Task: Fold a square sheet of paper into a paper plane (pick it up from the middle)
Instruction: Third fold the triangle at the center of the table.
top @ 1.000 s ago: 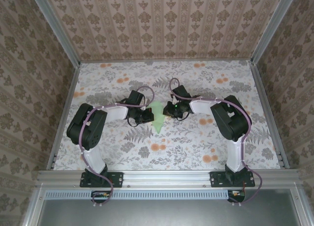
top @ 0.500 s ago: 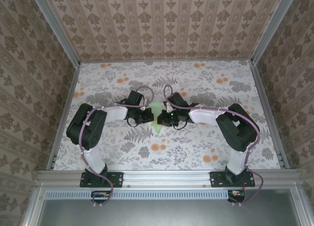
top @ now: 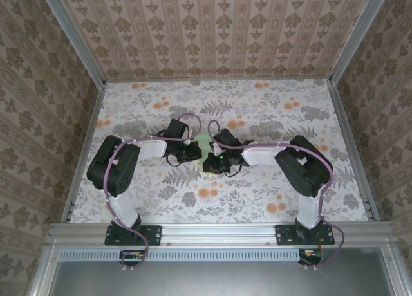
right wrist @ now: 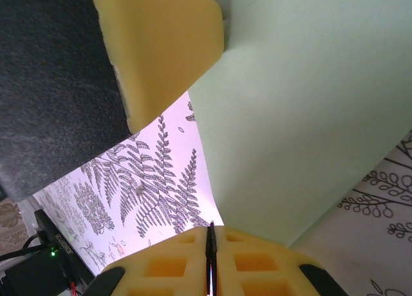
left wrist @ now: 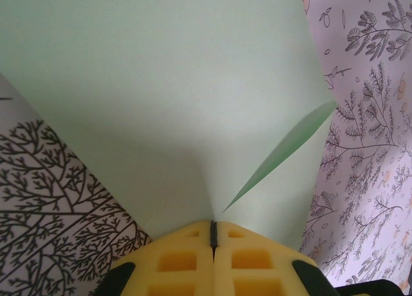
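A booth with walls (top: 212,26) papered in a beige floral pattern surrounds a tabletop (top: 277,116) covered by a grey and orange floral cloth. Two black and white robot arms reach inward from the near edge, the left arm (top: 117,167) and the right arm (top: 302,164), and their wrists meet at the middle of the tabletop.

The left pincer (top: 193,152) and the right pincer (top: 210,162) sit just beside each other, with a pale green folded paper (top: 203,143) between them at the centre of the cloth.

In the left wrist view, the left pincer's yellow foam pads (left wrist: 180,260) are pressed together and clench the paper where its creases converge. A narrow darker green flap (left wrist: 283,154) lifts off the sheet to the right.

In the right wrist view, the right pincer's pads (right wrist: 257,267) are slightly apart, at the paper's near edge. Another yellow pad (right wrist: 161,45) on a black finger hangs close above.
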Robot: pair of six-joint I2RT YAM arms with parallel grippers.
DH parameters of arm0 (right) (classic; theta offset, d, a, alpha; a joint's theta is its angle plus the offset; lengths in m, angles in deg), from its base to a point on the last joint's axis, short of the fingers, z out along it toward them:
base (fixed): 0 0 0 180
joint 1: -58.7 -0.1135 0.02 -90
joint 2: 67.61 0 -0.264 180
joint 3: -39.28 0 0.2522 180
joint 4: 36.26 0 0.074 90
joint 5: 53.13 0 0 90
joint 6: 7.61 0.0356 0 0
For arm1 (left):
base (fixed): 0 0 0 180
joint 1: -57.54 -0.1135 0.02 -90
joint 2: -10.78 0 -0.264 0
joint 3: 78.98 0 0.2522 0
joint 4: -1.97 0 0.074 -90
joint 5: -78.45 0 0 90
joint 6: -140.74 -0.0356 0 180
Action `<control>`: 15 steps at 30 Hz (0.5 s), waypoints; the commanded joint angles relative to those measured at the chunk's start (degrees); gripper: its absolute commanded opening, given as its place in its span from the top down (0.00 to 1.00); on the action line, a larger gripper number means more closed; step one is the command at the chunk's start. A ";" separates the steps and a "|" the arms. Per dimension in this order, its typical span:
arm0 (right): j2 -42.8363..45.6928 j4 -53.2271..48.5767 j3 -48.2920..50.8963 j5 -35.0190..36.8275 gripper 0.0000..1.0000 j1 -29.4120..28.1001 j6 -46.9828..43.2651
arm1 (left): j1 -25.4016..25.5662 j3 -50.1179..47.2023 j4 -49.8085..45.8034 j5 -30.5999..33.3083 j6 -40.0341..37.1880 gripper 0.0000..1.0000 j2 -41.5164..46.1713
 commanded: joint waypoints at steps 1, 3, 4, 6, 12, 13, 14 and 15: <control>-0.93 -1.01 0.70 -1.06 0.88 -0.33 0.23 | -0.46 -2.24 -2.70 3.69 0.57 1.00 -1.70; -0.90 -1.14 0.95 -1.09 0.88 -0.42 0.07 | -0.56 -2.29 -2.61 3.78 0.63 1.00 -1.70; -1.02 -1.27 1.05 -1.16 0.88 -0.42 -0.09 | -0.56 -2.34 -2.59 3.78 0.57 1.00 -1.70; -1.31 -1.73 1.19 -1.47 0.88 -0.55 -0.49 | -0.56 -2.40 -2.61 3.78 0.62 1.00 -1.74; -1.90 -2.63 1.82 -1.46 0.88 -0.68 -1.30 | -0.56 -2.47 -2.52 3.78 0.71 1.00 -1.70; -2.08 -2.64 1.85 -1.53 0.88 -0.69 -1.29 | -0.56 -2.45 -2.50 3.78 0.73 1.00 -1.70; -2.20 -2.49 1.90 -1.60 0.88 -0.73 -1.40 | -0.60 -2.46 -2.52 3.80 0.72 1.00 -1.70; -2.36 -2.57 1.85 -1.86 0.88 -0.75 -1.45 | -0.58 -2.45 -2.43 3.80 0.75 1.00 -1.74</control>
